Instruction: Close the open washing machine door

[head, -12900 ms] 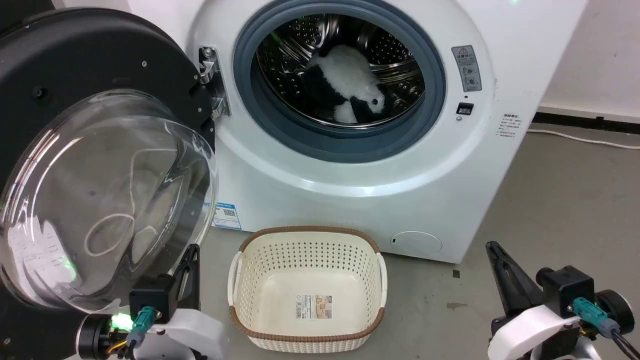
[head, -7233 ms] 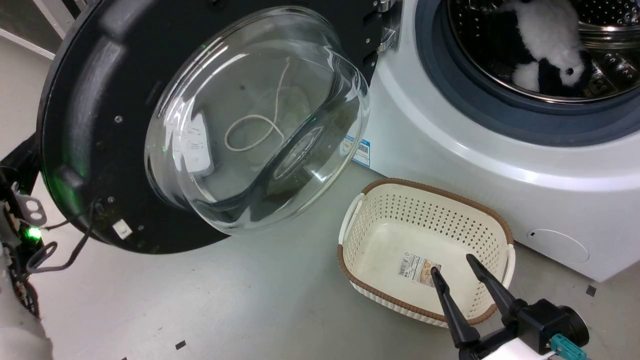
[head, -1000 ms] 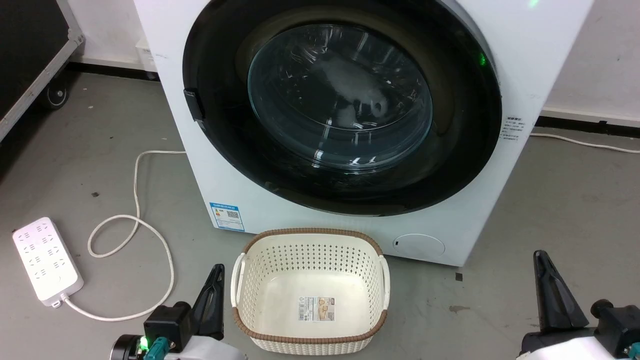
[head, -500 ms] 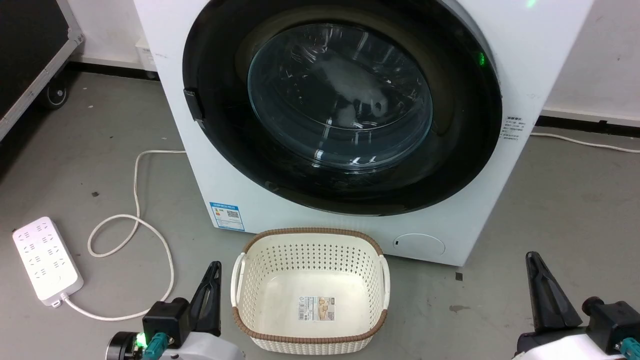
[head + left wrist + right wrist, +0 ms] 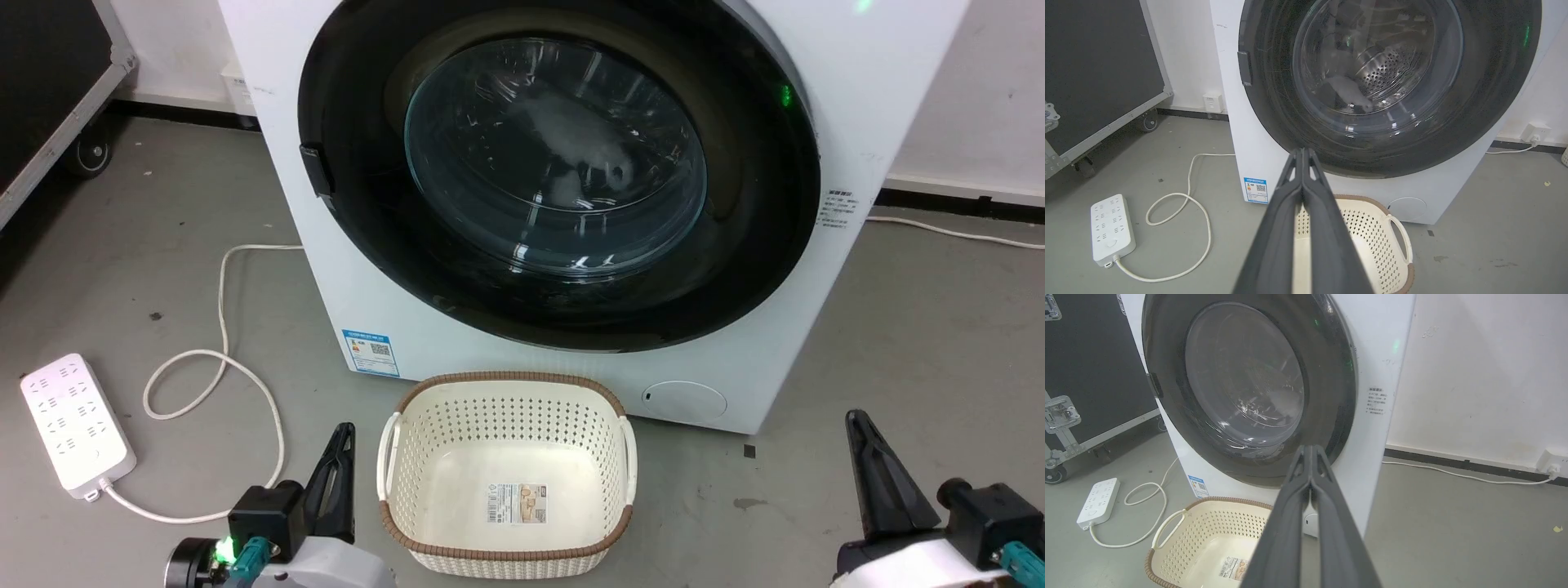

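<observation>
glossy black round washing machine door [image 5: 563, 171] flush on white washing machine [image 5: 849, 90], top centre | my left pincer [image 5: 344, 437], right pincer [image 5: 857, 425] together, empty, bottom corners: job looks done

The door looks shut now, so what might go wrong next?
The washing machine door lies flush, but whether it latched cannot be seen; it might spring open. The basket sits right before the robot, and the cord and power strip lie at its left, so rolling off might snag them.
</observation>
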Robot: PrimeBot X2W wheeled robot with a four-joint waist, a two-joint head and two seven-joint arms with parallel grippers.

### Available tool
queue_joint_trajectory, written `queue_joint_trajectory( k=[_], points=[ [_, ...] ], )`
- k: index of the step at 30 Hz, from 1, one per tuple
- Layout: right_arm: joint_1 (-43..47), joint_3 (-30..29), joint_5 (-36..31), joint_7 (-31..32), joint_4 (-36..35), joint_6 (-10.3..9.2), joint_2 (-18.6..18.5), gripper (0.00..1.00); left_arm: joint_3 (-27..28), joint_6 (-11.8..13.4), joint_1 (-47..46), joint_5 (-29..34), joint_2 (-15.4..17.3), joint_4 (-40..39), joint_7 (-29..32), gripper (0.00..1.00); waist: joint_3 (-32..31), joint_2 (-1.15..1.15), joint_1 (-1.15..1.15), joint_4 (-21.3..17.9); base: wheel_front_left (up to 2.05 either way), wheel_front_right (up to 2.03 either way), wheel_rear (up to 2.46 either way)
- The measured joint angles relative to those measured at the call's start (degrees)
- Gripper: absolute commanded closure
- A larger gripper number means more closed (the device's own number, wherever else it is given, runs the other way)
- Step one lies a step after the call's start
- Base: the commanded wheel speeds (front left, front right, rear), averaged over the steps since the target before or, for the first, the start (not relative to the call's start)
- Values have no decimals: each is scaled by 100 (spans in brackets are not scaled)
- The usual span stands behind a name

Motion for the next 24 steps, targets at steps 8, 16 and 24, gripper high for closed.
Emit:
queue_joint_trajectory(
  k=[8, 16, 24],
  points=[
    [-51, 35, -32, 102, 1, 0, 0, 100, 36, 25, 0, 75, 0, -73, 105, 100, 4, 0, 0, 4, 0, 0, 0],
    [-91, 68, -70, 201, 3, 0, 0, 100, 64, 35, -1, 126, 0, -142, 193, 100, 7, 0, 0, 8, 0, 0, 0],
    [-103, 102, -110, 286, 4, 0, 0, 100, 90, 64, -1, 180, -1, -201, 276, 100, 10, 0, 0, 11, 0, 0, 0]
  ],
)
